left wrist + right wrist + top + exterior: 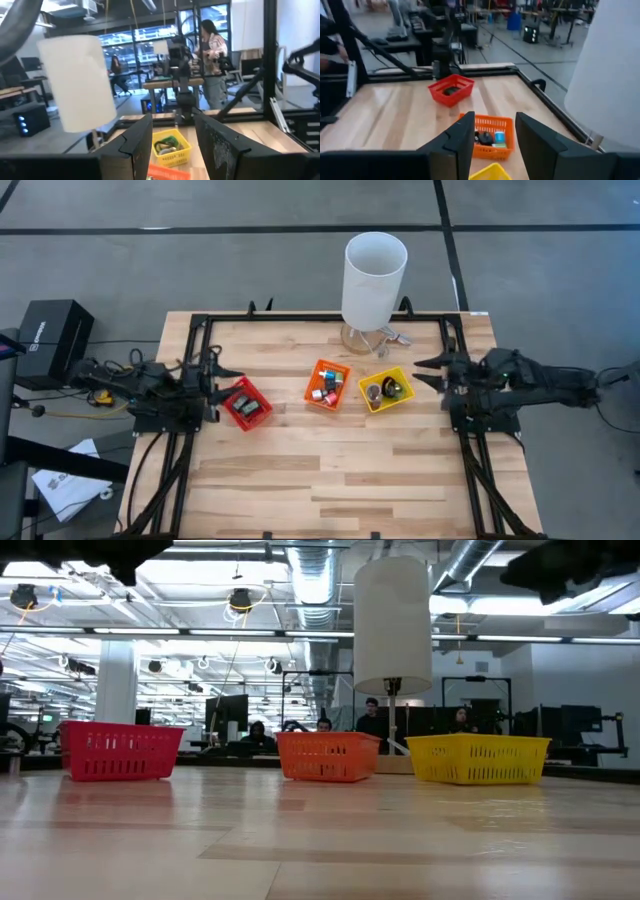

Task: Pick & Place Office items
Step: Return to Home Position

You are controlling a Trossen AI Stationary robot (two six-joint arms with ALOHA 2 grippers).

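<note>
Though apart — items (385, 390) near right gripper (420, 372)

Smooth pale wood table (330, 470) carries latticed plastic bins (325, 758); the white cylinder (374, 278) looks matt.

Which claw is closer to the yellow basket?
Right. The right claw sits just beside the yellow basket; the left claw is far across, by the red basket.

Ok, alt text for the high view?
A red bin, orange bin and yellow bin line up on a table, items inside. The left end effector and right end effector wait open at its sides, a white cylinder behind.
</note>
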